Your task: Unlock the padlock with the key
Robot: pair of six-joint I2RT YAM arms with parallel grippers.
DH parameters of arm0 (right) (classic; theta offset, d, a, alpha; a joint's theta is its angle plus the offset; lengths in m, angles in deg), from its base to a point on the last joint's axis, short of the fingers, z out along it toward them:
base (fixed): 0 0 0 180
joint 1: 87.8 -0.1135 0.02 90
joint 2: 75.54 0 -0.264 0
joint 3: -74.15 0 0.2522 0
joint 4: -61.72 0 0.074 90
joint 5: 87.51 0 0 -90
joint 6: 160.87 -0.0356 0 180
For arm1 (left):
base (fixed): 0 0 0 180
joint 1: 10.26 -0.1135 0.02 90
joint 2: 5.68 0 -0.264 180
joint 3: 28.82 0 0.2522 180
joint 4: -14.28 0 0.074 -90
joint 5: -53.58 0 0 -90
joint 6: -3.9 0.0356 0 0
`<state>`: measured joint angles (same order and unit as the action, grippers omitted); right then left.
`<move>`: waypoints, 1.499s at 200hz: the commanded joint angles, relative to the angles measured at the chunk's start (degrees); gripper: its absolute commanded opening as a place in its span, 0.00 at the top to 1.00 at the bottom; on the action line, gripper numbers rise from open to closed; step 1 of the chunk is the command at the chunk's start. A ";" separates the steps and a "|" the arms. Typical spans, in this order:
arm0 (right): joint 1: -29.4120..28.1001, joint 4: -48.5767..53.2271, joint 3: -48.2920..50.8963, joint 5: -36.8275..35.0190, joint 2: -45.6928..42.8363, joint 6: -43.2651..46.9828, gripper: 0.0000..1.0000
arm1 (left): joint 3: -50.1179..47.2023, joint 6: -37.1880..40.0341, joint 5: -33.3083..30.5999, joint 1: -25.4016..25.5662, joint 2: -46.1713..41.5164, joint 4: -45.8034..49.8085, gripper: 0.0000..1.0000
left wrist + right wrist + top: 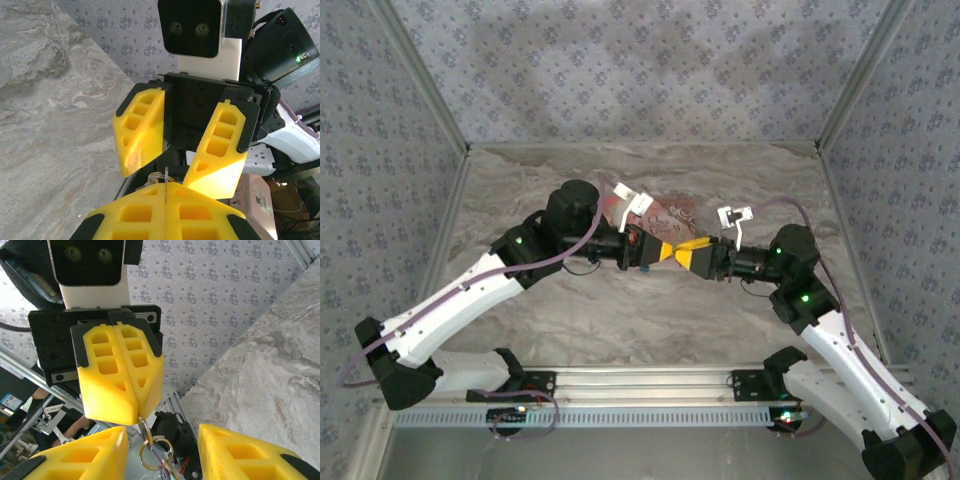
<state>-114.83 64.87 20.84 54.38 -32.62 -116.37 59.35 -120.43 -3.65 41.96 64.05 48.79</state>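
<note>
Pinching the key (142, 424) flat between its closed yellow fingers, the left end effector (136, 410) is holding it in the air above the desk (620, 310), with the key ring (155, 452) dangling free. The right end effector (171, 177) is facing it nose to nose, fingers apart on either side of the ring and gripping nothing. A handover seems to be going on. The right one should be closing squarely on metal, not loose ring, before the left is letting go. I am counting one key, one ring, one more piece of metal on the ring and two end effectors.
</note>
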 commanded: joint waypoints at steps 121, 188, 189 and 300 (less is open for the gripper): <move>-2.43 2.04 -2.99 2.42 0.06 5.63 1.00 | 0.25 1.63 2.38 0.49 -0.95 -1.45 1.00; -2.96 7.32 -4.36 1.99 0.04 9.00 1.00 | 0.81 1.54 1.56 -0.62 -0.96 -1.53 1.00; -2.95 7.38 -4.38 1.94 0.01 9.01 1.00 | 0.81 1.58 1.62 -0.63 -0.89 -1.52 1.00; 0.22 5.46 -5.10 -0.22 -2.19 5.53 0.42 | 1.91 1.82 5.54 0.61 0.75 0.58 1.00</move>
<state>-114.68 72.39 17.80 54.17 -35.12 -110.01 59.16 -119.57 -0.28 41.75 64.14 49.73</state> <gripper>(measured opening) 0.571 0.042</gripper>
